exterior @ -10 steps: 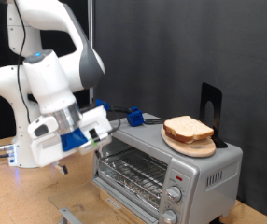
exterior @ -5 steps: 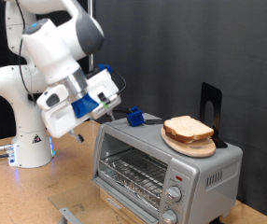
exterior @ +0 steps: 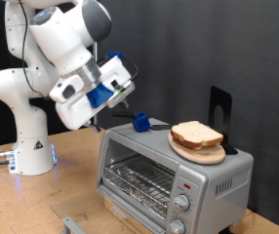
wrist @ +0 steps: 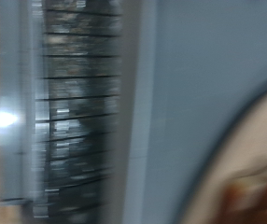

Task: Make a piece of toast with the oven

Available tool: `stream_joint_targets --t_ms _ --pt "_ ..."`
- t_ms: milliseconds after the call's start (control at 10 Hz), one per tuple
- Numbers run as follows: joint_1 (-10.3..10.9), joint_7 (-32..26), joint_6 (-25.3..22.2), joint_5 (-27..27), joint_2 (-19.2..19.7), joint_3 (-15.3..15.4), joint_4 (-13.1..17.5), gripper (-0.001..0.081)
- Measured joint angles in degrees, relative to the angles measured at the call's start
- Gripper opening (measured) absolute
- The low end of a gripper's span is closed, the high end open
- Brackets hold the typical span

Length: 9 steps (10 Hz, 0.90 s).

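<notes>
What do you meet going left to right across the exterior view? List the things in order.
Robot base → gripper, raised above the oven's left end → small blue object on the oven → piece of toast on its round wooden plate → black stand.

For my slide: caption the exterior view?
Gripper raised above the oven; piece of toast on top.
</notes>
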Motion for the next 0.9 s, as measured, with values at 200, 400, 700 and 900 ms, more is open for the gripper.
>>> stream_joint_targets --t_ms 200,400,700,900 --pt "1.6 -3.8 -3.1 2.1 -2.1 0.4 1.4 0.08" --pt "2.6 -6.0 -7.3 -4.6 -4.2 2.3 3.3 0.08" --pt "2.9 -3.4 -13.4 -16.9 -5.3 6.9 7.6 0.08" --pt "3.1 -6.8 -13.4 -15.6 -5.3 6.6 7.3 0.08"
